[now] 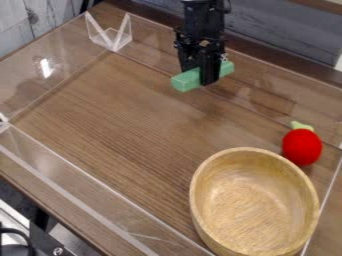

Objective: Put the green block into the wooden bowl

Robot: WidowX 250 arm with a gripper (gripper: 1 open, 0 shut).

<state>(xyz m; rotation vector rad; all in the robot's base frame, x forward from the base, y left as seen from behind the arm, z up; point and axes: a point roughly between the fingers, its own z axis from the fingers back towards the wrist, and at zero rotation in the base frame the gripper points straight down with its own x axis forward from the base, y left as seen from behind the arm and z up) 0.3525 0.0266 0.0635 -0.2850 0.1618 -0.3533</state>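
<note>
The small light-green rectangular block [201, 76] is pinched between the pressed-in fingers of the black gripper [202, 71] near the far side of the wood-grain table [120, 130]. The large round light-wood bowl [255, 205] is seen well apart at the near right, with a red round fruit-like object [302, 146] just beyond its rim.

A lab test bench: a wood-grain worktop [120, 120] fenced by clear plastic walls [54, 55], with a robot arm [203, 20] at the far side.
</note>
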